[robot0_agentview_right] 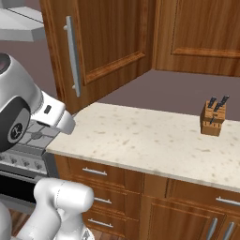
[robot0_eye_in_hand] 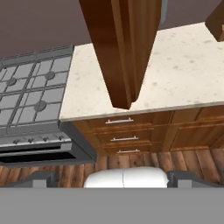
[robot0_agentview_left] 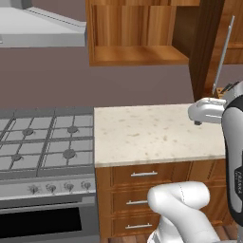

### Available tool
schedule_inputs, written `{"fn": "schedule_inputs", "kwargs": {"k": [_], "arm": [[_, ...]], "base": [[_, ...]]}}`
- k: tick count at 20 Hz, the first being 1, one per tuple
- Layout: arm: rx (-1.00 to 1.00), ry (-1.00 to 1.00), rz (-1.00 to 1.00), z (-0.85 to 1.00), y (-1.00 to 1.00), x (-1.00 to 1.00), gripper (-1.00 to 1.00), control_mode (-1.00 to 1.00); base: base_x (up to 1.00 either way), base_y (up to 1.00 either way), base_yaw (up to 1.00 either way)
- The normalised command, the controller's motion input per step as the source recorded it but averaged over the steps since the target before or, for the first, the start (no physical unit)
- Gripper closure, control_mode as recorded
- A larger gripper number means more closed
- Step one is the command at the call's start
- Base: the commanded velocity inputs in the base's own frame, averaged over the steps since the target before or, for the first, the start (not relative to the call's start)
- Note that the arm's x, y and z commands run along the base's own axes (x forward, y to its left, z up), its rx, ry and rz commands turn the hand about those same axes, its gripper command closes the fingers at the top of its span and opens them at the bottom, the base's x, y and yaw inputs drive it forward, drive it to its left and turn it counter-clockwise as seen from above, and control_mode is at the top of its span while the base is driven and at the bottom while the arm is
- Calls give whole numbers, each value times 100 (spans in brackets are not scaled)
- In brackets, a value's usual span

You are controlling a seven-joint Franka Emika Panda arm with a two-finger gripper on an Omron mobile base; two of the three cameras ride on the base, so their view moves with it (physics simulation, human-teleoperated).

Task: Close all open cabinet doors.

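One cabinet door (robot0_agentview_right: 105, 44) stands swung open over the counter, its long silver bar handle (robot0_agentview_right: 71, 56) facing the right base view. In the left base view this door (robot0_agentview_left: 205, 42) shows edge-on, beside the bare cabinet shelf (robot0_agentview_left: 140, 54). A second cabinet door (robot0_agentview_right: 201, 33) to the right sits flush and closed. In the hand view the open door's lower edge (robot0_eye_in_hand: 127, 57) hangs ahead of my gripper (robot0_eye_in_hand: 114, 180), apart from it. Its fingertips (robot0_eye_in_hand: 37, 179) are spread wide with nothing between them. My white hand (robot0_agentview_left: 206, 111) hovers in front of the counter, short of the open door.
A pale speckled counter (robot0_agentview_left: 152, 135) tops wooden drawers (robot0_agentview_left: 142, 174). A gas stove (robot0_agentview_left: 42, 142) lies to its left under a grey hood (robot0_agentview_left: 42, 26). A knife block (robot0_agentview_right: 213, 118) stands on the counter at the right.
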Motion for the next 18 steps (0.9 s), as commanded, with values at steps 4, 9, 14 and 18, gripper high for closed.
{"fn": "schedule_inputs", "kwargs": {"k": [4,9,14,18], "arm": [[1,-26,0,22,-1,-7,-100,-100],[6,-33,0,31,-2,-8,-100,-100],[7,-23,0,21,-19,0,-100,-100],[12,-8,0,35,-46,-1,-100,-100]], "base": [[0,0,0],[0,0,0],[0,0,0],[0,0,0]]}}
